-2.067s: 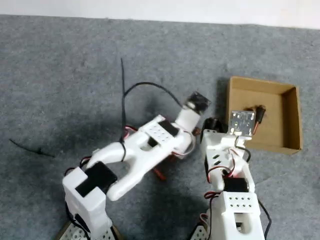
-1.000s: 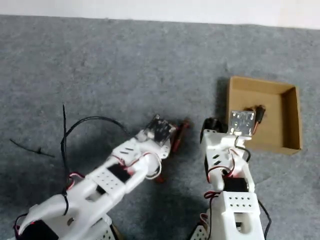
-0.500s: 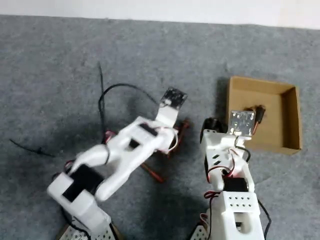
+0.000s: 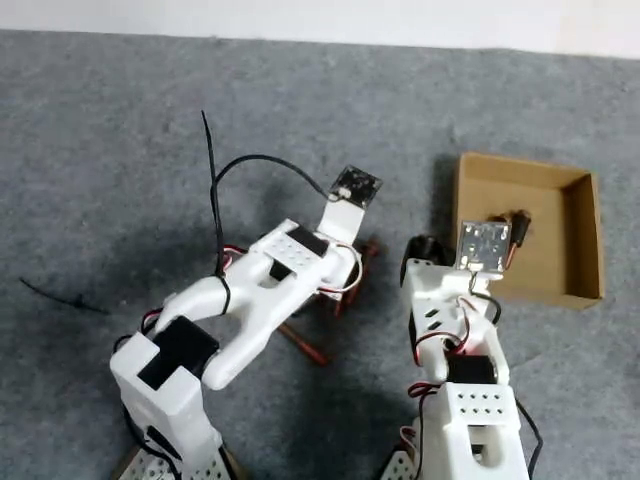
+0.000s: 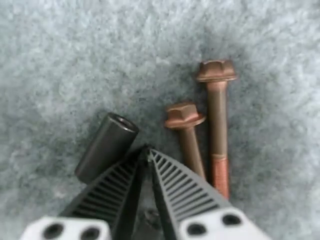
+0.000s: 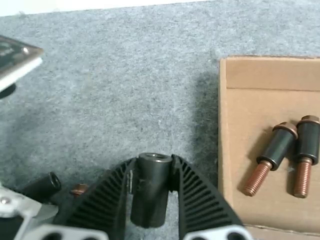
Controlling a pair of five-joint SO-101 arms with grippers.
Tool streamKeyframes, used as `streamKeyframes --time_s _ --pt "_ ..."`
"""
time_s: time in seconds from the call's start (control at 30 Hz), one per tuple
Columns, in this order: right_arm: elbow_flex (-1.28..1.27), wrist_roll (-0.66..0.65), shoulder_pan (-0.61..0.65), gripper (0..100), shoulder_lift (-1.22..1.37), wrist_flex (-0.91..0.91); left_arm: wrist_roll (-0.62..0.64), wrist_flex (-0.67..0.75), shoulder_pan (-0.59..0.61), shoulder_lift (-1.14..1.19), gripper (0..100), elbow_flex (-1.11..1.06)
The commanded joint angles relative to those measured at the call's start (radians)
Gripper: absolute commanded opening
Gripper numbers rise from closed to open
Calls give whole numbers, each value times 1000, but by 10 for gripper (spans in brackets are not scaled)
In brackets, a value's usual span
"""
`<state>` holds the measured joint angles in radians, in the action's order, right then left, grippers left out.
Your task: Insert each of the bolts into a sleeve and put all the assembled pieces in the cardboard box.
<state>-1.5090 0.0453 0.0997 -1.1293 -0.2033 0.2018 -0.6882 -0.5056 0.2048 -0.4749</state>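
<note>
Fingers (image 6: 195, 200) of the right gripper (image 6: 153, 161) pinch one black sleeve (image 6: 149, 192), open end clear of the grip, probably ready to take a bolt. Left gripper (image 5: 147, 152) hangs pressed together over the carpet (image 5: 75, 60), just beside one loose sleeve (image 5: 106, 147) and two bolts (image 5: 186, 137) (image 5: 218, 125). Two assembled pieces (image 6: 274, 155) lie in the cardboard box (image 6: 235, 125)

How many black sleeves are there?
4: one sleeve in the right pincer, one on the carpet by the left pincer, two on bolts in the cardboard box. More may be hidden.
</note>
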Motion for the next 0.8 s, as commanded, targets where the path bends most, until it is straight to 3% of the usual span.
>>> streamKeyframes --time_s 0.0,0.33,0.77 --pt "10 -12 -12 6 -30 27 18 -20 -4 -101 5 -7" --pt "7 -12 -12 6 -30 27 54 198 -2 -292 5 -248" --pt "4 -12 -12 6 -30 28 54 209 -2 -291 5 -251"
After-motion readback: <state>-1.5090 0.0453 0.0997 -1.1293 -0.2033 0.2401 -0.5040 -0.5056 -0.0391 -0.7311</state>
